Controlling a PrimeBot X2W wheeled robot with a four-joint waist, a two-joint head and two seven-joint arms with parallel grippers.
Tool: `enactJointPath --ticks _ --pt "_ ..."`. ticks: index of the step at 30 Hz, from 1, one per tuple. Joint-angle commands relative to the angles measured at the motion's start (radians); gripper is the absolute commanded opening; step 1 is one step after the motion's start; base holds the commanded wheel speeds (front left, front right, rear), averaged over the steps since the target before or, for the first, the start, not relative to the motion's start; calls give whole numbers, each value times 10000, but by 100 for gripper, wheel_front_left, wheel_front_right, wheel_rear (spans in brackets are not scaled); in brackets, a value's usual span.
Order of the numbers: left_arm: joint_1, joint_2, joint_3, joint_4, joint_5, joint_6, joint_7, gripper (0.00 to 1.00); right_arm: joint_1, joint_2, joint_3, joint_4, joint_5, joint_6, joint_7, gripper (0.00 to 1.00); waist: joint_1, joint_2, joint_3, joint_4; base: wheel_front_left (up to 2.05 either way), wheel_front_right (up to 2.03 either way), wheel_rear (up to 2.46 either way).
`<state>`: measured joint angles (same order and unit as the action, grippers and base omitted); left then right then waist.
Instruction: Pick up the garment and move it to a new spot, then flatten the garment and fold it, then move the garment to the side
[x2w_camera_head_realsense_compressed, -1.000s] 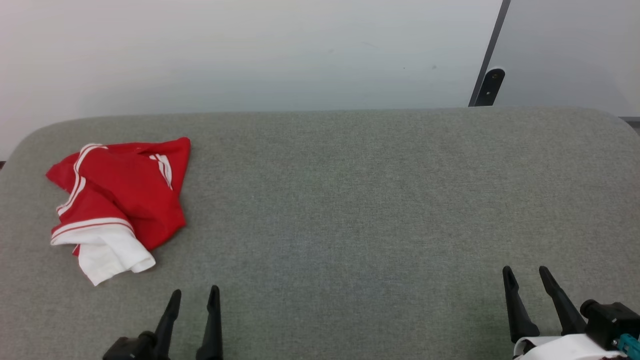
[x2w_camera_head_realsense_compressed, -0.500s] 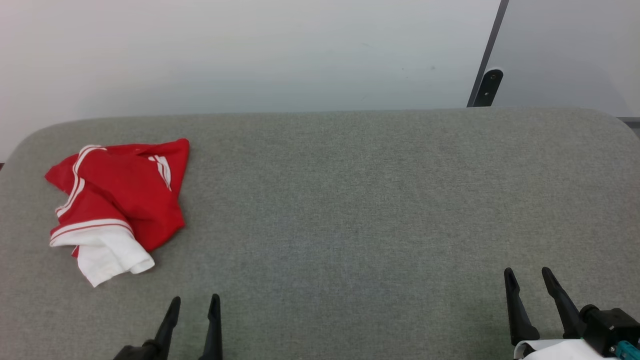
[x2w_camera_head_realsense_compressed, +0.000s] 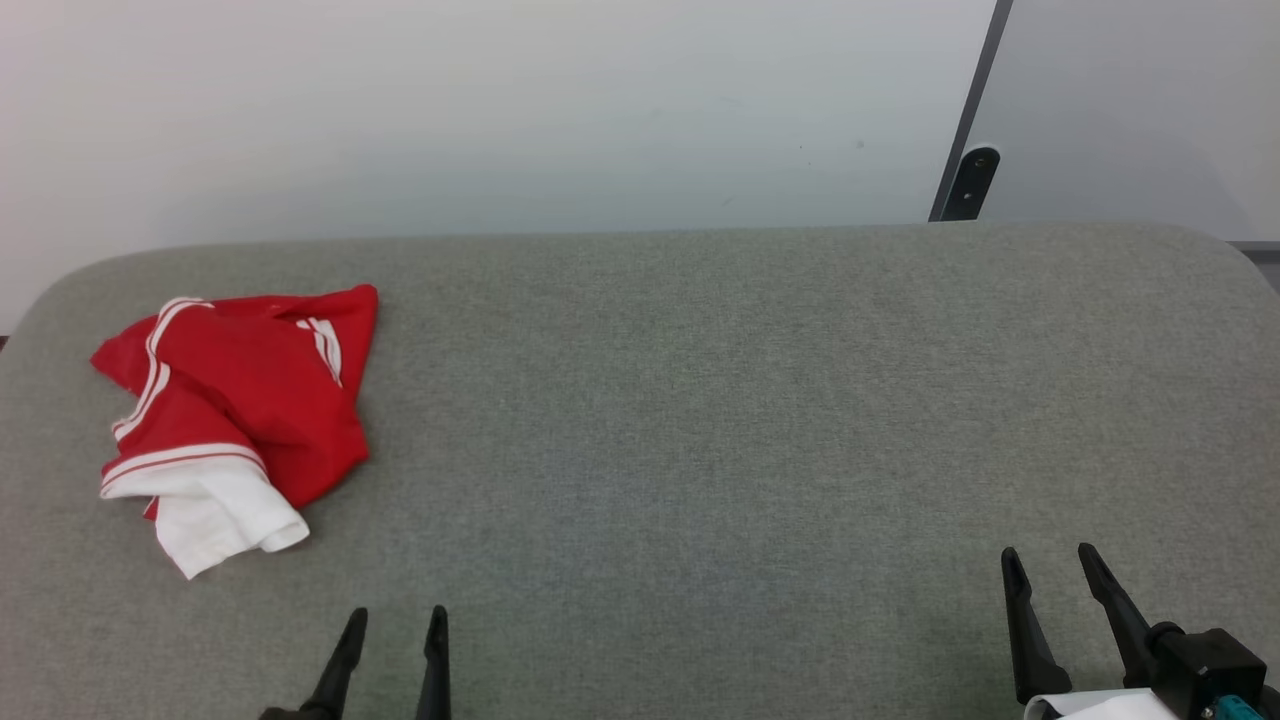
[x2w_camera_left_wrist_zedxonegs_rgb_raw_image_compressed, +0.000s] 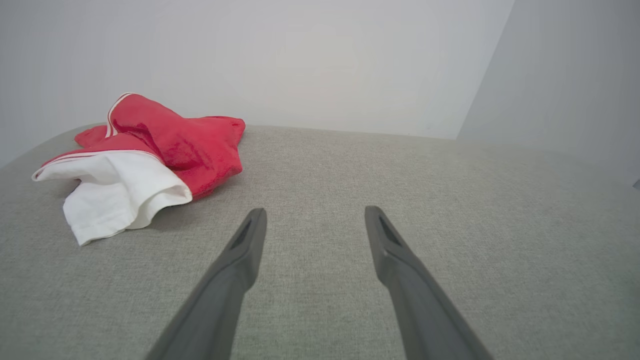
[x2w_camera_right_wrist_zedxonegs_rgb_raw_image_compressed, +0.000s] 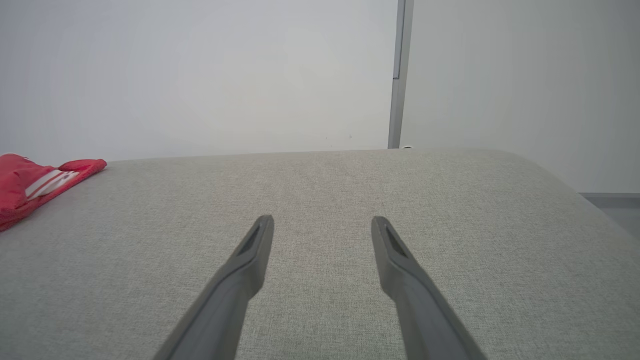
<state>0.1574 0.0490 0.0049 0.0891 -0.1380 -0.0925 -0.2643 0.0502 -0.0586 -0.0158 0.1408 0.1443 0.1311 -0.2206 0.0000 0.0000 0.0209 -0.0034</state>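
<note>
The garment (x2w_camera_head_realsense_compressed: 235, 400) lies crumpled on the grey table (x2w_camera_head_realsense_compressed: 700, 400), ahead and left of the left claw (x2w_camera_head_realsense_compressed: 397, 613). That claw and the right claw (x2w_camera_head_realsense_compressed: 1047, 551) gape wide, holding nothing.

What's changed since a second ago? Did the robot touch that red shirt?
The head camera shifted a little, so everything sits slightly lower. The left gripper slid lower than the rest, so it seems to have drawn back a bit. Nothing grabbed or released. The garment stayed crumpled on the table; the right gripper stayed put, both sets of jaws open, empty.
</note>
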Motion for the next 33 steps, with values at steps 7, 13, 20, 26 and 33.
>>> enactJointPath --ticks 7,13,20,26,33 --pt "75 30 -14 110 -155 62 -3 100 130 40 -17 16 73 -7 -68 100 0 0 -52 135 0 0 0" --pt "127 29 23 173 -373 158 -3 100 -4 50 364 87 138 -7 -48 100 0 0 -111 604 0 0 0" --pt "17 26 119 143 -576 335 -3 100 -288 31 1009 168 128 -7 -29 100 0 0 -31 1898 0 0 0" --pt "8 23 -71 166 -789 588 -3 100 -661 -226 1377 193 149 -7 47 100 0 0 102 3206 0 0 0" --pt "232 21 -281 177 -999 830 -3 100 -778 -412 1724 323 250 -7 130 100 0 0 -8 4786 0 0 0"
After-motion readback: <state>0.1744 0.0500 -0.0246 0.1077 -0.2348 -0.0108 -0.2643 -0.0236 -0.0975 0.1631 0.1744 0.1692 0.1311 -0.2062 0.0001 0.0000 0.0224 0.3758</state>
